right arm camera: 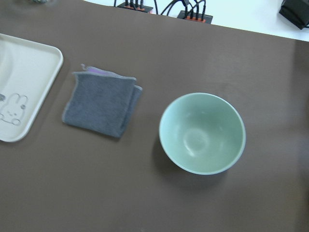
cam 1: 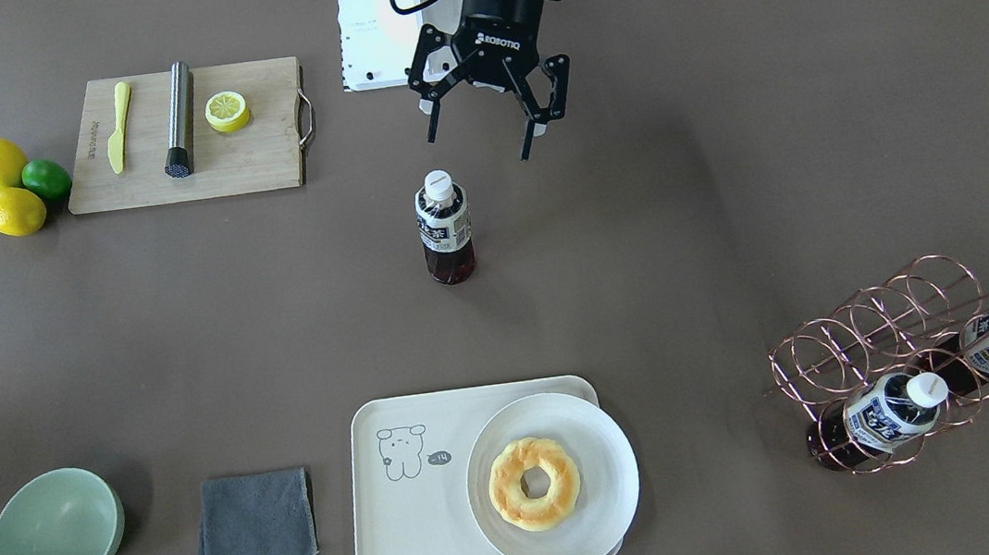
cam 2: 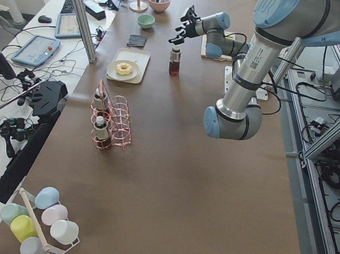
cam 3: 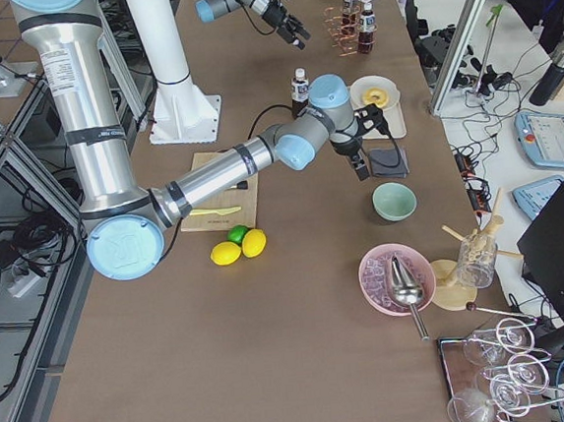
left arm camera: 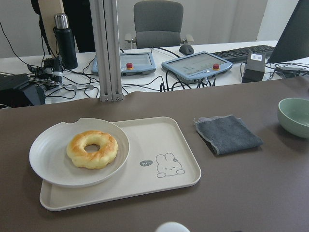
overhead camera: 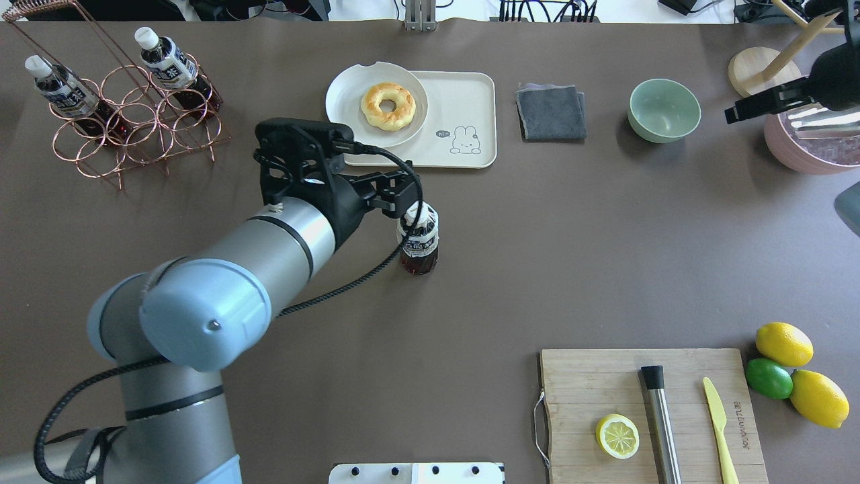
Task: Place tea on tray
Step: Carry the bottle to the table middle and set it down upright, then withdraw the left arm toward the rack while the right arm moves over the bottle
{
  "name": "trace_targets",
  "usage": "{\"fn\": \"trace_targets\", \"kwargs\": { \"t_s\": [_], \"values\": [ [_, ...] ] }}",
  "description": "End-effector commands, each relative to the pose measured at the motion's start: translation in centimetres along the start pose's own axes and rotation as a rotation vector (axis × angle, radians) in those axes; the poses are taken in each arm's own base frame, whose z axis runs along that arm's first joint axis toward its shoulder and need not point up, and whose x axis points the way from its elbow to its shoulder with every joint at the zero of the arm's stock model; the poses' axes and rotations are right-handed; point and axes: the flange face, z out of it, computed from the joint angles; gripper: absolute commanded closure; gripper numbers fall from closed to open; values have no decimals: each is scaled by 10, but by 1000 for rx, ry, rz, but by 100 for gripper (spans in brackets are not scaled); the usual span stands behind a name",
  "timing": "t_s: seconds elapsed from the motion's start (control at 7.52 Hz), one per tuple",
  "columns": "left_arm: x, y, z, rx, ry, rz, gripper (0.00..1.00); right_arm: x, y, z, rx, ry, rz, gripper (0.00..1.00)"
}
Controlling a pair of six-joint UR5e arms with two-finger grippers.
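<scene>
We have not grasped the tea (cam 1: 445, 227) yet: our left gripper (cam 1: 486, 141) hovers spread wide beside it, the tray (cam 1: 412, 538) well apart; the right gripper (overhead camera: 742, 109) fingers are wide open too.

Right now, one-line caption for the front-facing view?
Open left pincer poised by the upright tea; the tray, carrying a plate with a donut, waits farther out.

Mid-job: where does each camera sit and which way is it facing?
Front-facing: across the table, looking down; left hand open by the tea.
Overhead: above the table, looking down; left arm by tea.
Left side: table's left end; left arm near.
Right side: table's right end; right arm near.
Left wrist: faces the tray; no hand shows.
Right wrist: above bowl and cloth; no hand shows.
Both wrist views share tray, cloth and bowl.
</scene>
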Motion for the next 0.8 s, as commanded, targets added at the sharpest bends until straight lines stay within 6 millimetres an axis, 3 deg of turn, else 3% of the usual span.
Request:
{"fn": "trace_targets", "kwargs": {
  "t_s": [0.0,0.27,0.4,0.53,0.67],
  "values": [
    [-100,-26,3,-145,-41,-9,1,-111,-45,5,29,-124,95,0],
    [-214,-25,-5,-377,-111,-17,1,-201,-63,-3,41,-232,135,2],
    [-271,-36,-22,-458,-130,5,1,-240,-45,-6,82,-236,123,1],
    [-317,-42,-39,-518,-150,17,1,-285,-20,2,115,-210,85,1],
    [-358,-39,-54,-566,-171,51,1,-327,-8,-4,114,-179,72,1]
  ]
}}
